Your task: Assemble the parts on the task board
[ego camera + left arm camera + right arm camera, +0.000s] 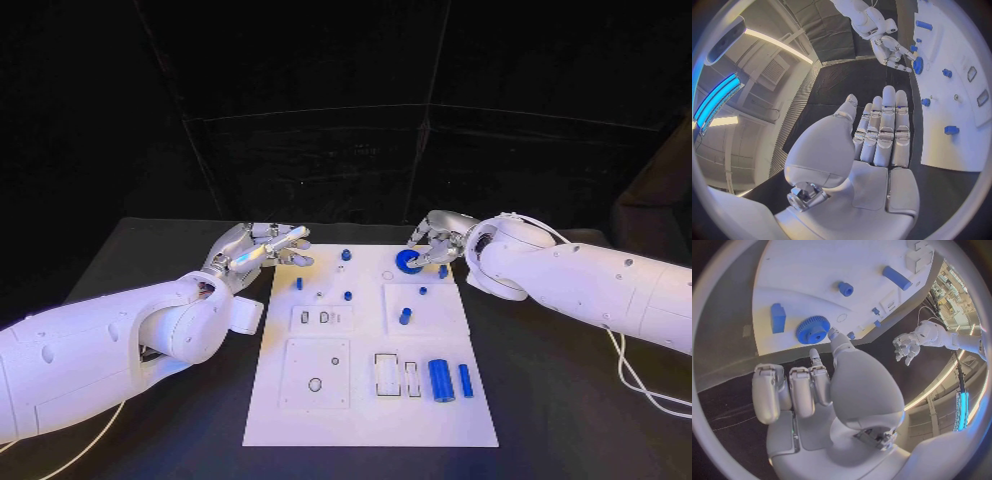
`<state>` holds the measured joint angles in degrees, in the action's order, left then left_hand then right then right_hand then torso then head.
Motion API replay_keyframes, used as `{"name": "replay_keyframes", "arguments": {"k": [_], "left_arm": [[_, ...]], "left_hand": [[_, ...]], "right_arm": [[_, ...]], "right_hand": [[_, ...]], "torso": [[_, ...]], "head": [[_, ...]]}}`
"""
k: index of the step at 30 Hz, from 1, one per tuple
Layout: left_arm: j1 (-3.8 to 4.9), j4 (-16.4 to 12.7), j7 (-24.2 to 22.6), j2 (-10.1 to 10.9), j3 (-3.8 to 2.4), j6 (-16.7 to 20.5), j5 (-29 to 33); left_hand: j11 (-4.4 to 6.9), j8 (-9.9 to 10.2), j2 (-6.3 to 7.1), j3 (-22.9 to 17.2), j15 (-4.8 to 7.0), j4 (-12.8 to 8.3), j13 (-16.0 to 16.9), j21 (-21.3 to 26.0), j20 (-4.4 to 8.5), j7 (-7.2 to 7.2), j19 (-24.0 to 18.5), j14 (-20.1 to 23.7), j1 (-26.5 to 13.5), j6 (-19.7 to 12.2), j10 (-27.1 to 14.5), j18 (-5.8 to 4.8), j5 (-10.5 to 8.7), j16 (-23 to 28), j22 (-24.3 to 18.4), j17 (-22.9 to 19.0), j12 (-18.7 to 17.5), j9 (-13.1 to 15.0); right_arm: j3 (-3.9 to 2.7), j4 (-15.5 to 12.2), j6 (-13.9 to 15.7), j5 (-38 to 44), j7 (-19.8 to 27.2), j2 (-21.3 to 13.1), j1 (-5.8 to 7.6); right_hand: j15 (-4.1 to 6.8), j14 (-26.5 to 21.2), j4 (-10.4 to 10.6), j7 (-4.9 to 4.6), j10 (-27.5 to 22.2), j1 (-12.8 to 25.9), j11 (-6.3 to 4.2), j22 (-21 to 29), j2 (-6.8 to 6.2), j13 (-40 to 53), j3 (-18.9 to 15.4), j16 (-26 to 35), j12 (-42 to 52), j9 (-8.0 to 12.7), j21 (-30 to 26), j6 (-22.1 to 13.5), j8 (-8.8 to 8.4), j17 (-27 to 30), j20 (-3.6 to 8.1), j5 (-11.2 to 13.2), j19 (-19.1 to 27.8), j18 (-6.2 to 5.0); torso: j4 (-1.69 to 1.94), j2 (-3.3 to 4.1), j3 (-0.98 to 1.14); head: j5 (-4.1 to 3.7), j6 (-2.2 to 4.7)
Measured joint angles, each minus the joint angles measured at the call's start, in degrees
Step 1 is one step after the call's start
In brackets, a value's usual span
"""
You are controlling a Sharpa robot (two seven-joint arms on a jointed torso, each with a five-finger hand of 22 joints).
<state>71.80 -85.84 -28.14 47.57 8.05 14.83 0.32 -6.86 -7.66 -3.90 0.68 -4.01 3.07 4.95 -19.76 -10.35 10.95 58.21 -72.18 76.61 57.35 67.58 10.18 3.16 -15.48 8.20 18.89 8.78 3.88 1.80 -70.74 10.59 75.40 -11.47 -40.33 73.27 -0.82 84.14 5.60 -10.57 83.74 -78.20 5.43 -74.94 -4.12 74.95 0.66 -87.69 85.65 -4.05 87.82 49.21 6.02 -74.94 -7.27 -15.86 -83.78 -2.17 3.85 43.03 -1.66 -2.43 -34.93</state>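
Observation:
The white task board (361,420) lies in the middle of the table. A blue gear (408,263) lies flat near its far edge. My right hand (437,240) hovers just over the gear. In the right wrist view my thumb tip touches the gear (812,330) at its rim, while the other fingers (792,390) are curled in, off it. My left hand (267,248) floats by the board's far left corner, fingers nearly straight and close together, nothing in it (879,135). Two blue cylinders (440,380) lie side by side at the board's near right. Small blue pegs (348,296) stand around the middle.
Rectangular slots (387,373) and an oval hole (315,384) open in the board's near half. A blue block (778,317) stands close beside the gear. A white cable (635,380) trails over the table at the right. Black table surrounds the board.

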Motion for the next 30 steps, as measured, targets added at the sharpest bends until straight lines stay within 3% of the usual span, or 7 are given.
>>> {"name": "replay_keyframes", "arguments": {"k": [11, 28, 30], "left_arm": [[0.0, 0.07, 0.0, -0.05, 0.03, -0.06, 0.0], [0.0, 0.15, 0.0, -0.07, 0.05, -0.08, 0.0], [0.0, 0.16, 0.0, -0.07, 0.05, -0.09, 0.0]], "left_hand": [[0.0, 0.0, 0.0, 0.0, 0.0, 0.0, -0.05, 0.0, 0.0, 0.0, 0.0, 0.0, 0.0, 0.0, 0.0, 0.0, 0.0, 0.0, 0.01, -0.01, 0.0, 0.0], [0.0, 0.01, 0.0, 0.0, 0.0, 0.0, -0.05, 0.0, 0.0, 0.0, 0.0, 0.0, 0.0, 0.0, -0.01, 0.0, 0.0, 0.0, -0.04, 0.09, 0.0, 0.0], [-0.01, 0.01, 0.0, 0.0, 0.0, 0.0, -0.05, 0.0, 0.0, 0.0, 0.0, 0.0, 0.0, 0.0, -0.01, 0.0, 0.0, 0.0, -0.04, 0.08, 0.0, 0.0]], "right_arm": [[0.0, 1.1, -2.08, 1.07, -1.12, 0.84, -0.02], [-0.06, 2.22, -3.16, 1.94, -1.85, 1.56, 0.04], [-0.06, 2.27, -3.19, 1.98, -1.89, 1.66, 0.05]], "right_hand": [[0.0, 0.0, -0.15, 0.0, -0.01, -0.32, 0.0, 0.01, -0.3, -0.01, 0.15, -0.02, 0.18, -0.01, 0.22, 0.0, 0.25, 0.01, 0.0, -0.29, 0.0, -0.01], [0.01, 0.0, -0.7, 0.36, -0.01, -0.91, 0.0, 0.02, 0.73, -0.01, 0.71, -0.22, 0.49, -0.16, 0.44, 0.94, 1.08, 0.02, 0.0, -0.94, 0.0, -0.01], [0.0, 0.0, -0.7, 0.26, -0.01, -0.8, 0.0, 0.02, 0.84, -0.01, 0.71, -0.22, 0.57, -0.15, 0.44, 1.2, 1.31, 0.02, 0.0, -0.94, 0.0, 0.48]], "torso": [[0.01, -0.05, -0.02], [0.04, -0.08, -0.04], [0.04, -0.08, -0.03]], "head": [[-0.06, -0.26], [-0.05, -0.43], [-0.05, -0.47]]}}
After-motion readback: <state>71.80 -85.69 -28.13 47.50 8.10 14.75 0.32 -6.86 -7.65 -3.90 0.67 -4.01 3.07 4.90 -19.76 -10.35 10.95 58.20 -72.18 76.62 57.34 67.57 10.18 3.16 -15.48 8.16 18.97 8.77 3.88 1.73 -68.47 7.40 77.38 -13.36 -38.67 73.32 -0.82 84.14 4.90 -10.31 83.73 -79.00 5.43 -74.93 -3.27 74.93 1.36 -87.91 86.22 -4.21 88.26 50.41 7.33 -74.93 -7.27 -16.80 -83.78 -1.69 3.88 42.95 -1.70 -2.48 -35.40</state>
